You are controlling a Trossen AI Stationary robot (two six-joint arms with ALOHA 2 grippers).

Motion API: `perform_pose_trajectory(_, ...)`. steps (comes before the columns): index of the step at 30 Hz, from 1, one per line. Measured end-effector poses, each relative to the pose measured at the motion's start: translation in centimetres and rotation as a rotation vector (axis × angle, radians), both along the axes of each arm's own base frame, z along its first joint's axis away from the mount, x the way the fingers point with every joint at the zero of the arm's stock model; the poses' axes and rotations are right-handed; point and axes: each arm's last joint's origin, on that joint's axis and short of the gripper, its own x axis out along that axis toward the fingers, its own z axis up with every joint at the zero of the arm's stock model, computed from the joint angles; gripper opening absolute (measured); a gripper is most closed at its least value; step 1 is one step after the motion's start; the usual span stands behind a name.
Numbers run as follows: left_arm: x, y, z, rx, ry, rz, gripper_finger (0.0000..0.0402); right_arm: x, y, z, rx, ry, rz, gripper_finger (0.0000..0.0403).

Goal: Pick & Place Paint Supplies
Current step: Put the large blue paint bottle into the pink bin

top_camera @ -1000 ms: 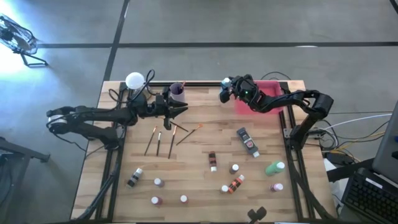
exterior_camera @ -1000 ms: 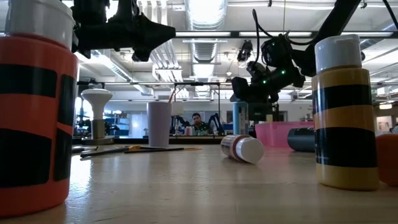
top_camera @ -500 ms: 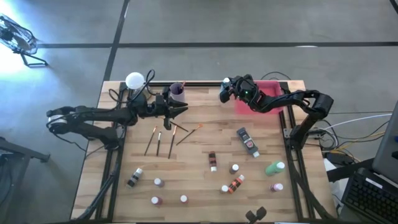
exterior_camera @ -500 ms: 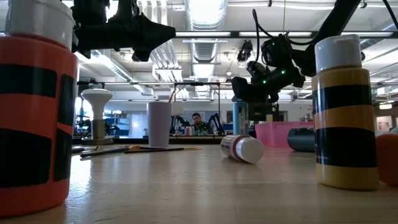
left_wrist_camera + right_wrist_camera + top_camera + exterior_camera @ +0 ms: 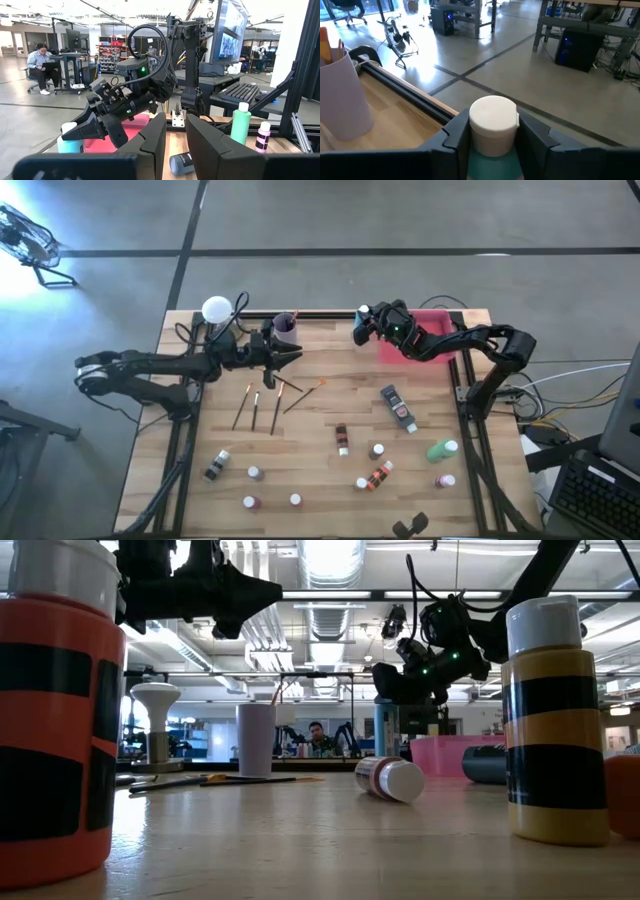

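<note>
My right gripper [image 5: 360,330] is at the table's far edge, just left of the pink tray [image 5: 438,330]. It is shut on a blue-green paint bottle with a white cap [image 5: 493,117], which stands upright. My left gripper [image 5: 298,356] hovers beside the lilac cup [image 5: 284,328], which holds brushes. Its fingers [image 5: 176,135] stand a narrow gap apart with nothing between them. Several brushes [image 5: 256,406] lie flat on the table below it. A dark tube [image 5: 398,406] and several small white-capped bottles [image 5: 378,451] are scattered toward the near edge. My right gripper pinches the bottle between its two fingers [image 5: 454,136], just below the white cap at the top of the blue-green body [image 5: 492,159]. The fingers come nearly level from the table's right side. The bottle stays upright, and in the low view its base [image 5: 385,752] looks level with the table.
A white round lamp [image 5: 216,310] and cables sit at the far left corner. A bottle lies on its side [image 5: 390,780] mid-table. An orange bottle [image 5: 50,730] and a yellow striped one [image 5: 556,720] stand near the front edge. Bare wood lies between the two grippers.
</note>
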Motion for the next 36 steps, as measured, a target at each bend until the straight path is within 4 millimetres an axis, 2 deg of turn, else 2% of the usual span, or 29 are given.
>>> perform_pose_trajectory(7,0.0,0.0,0.0,0.000,0.000,0.000,0.0081,0.1,0.1,0.5,0.002,-0.029,-0.005,0.0133)
perform_pose_trajectory(11,0.0,0.0,0.0,0.000,0.000,0.000,0.0080,-0.1,0.6,2.1,-0.023,-0.076,0.002,0.0114)
perform_pose_trajectory(16,0.0,0.0,0.0,-0.002,0.004,0.000,0.0081,-1.0,1.7,4.8,-0.045,-0.103,-0.014,0.0113)
perform_pose_trajectory(23,0.0,0.0,-0.1,0.002,0.007,0.001,0.0080,-4.3,4.3,8.2,-0.043,0.014,-0.224,0.0128)
perform_pose_trajectory(28,0.0,0.0,-0.1,0.002,0.007,0.001,0.0081,-7.1,5.8,9.8,-0.030,0.073,-0.320,0.0114)
perform_pose_trajectory(32,0.0,0.0,-0.1,0.001,0.007,0.001,0.0081,-9.0,6.6,10.4,-0.007,0.060,-0.379,0.0114)
perform_pose_trajectory(36,0.0,0.0,-0.1,0.001,0.007,0.000,0.0081,-10.6,6.9,9.7,-0.003,0.051,-0.469,0.0130)
